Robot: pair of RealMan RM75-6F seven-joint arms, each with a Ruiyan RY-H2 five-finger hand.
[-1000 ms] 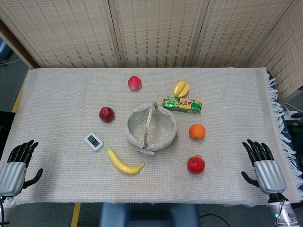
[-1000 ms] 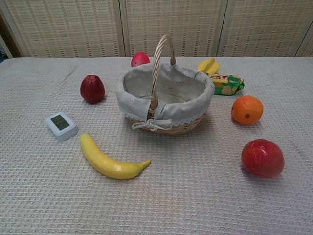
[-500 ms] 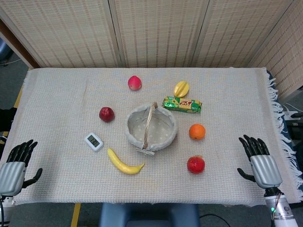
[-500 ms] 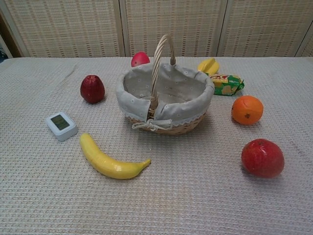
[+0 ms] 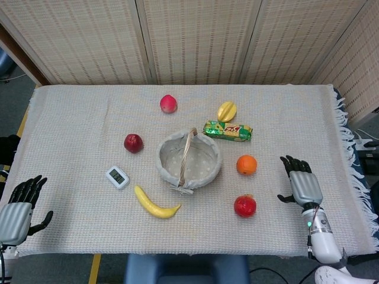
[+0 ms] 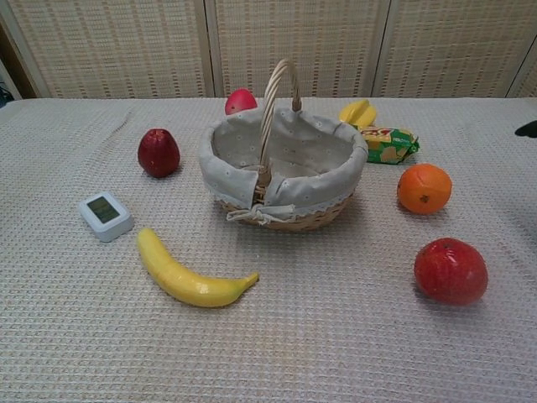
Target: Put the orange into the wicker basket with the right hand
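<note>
— Two hands are in the head view, yes? How are they?

— Yes. My right hand (image 5: 301,180) is over the cloth (image 5: 71,112), to the right of the orange (image 5: 246,164) and apart from it. Its fingers are spread and it holds nothing. In the chest view only a dark tip of it shows at the right edge (image 6: 527,128). My left hand (image 5: 19,208) is at the near left corner, also with fingers apart and nothing in it.

— Where is the orange now?

— It lies on the cloth, just beside the basket (image 5: 167,155) on the right side, not touching it. In the chest view the orange (image 6: 424,188) is right of the basket (image 6: 336,151), and the space between them is clear to see.

— And the basket itself?

— It stands in the middle of the cloth with its handle (image 6: 276,92) upright. It has a grey lining (image 6: 289,147) with small dots.

— What is around it?

— Near the orange, closer to me, is a red fruit (image 5: 244,205). Behind the orange is a green packet (image 5: 228,131), and a yellow star fruit (image 5: 226,110) lies just behind the packet. On the far side of the basket is a pink-red fruit (image 5: 168,103). On the left is a dark red apple (image 5: 133,142), and nearer to me a small white timer (image 5: 117,177). One banana (image 5: 155,203) lies in front of the basket, apart from it.
</note>
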